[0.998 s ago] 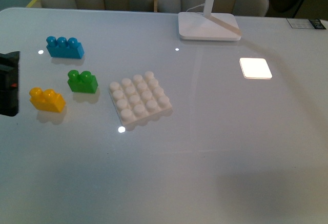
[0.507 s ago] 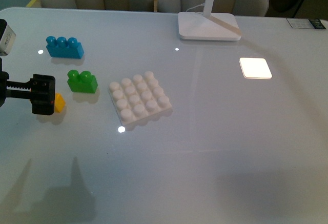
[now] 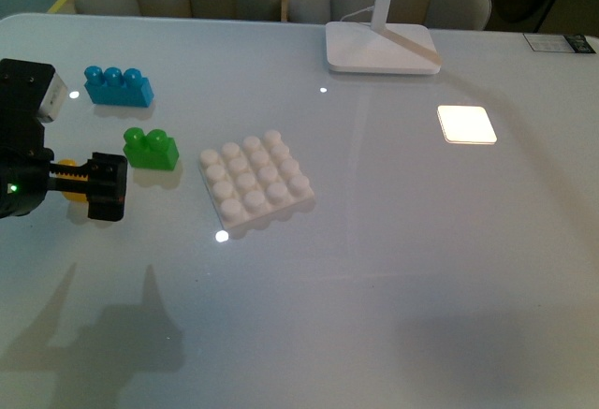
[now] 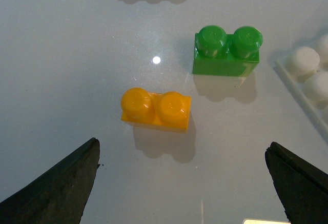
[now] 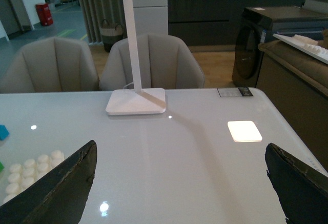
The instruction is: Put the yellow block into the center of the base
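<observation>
Orange-yellow plastic, two studs: the yellow block (image 4: 156, 110) is seen lying flat on the white worktop (image 3: 393, 269) at the far left. The left claw (image 4: 182, 149) is held above it, spread wide, touching nothing. A green brick (image 4: 226, 51) is noted just to the right, then the base (image 3: 255, 180), studs bare. The right claw (image 5: 180, 147) is likewise spread wide and empty.
</observation>
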Motion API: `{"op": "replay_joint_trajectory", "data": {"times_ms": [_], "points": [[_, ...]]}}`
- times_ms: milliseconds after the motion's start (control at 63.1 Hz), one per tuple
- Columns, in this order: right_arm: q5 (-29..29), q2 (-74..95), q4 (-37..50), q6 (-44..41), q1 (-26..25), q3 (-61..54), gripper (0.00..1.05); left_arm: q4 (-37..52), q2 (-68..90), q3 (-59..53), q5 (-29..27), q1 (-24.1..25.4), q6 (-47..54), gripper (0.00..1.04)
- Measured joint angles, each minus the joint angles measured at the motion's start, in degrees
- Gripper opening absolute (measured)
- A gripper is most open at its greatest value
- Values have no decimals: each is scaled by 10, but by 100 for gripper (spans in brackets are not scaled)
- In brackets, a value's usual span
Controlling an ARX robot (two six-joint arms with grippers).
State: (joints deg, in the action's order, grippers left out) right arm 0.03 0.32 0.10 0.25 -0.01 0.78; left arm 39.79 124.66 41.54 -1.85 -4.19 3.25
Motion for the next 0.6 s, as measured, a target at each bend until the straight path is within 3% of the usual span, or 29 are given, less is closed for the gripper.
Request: {"op": "replay_joint_trajectory", "data": {"times_ms": [285, 602], "points": [[0, 0, 0, 0, 0, 0, 96, -10, 50, 50, 0, -14, -17, 97], [0, 0, 0, 0, 0, 0, 96, -23, 81, 92, 3, 14, -27, 97]]}}
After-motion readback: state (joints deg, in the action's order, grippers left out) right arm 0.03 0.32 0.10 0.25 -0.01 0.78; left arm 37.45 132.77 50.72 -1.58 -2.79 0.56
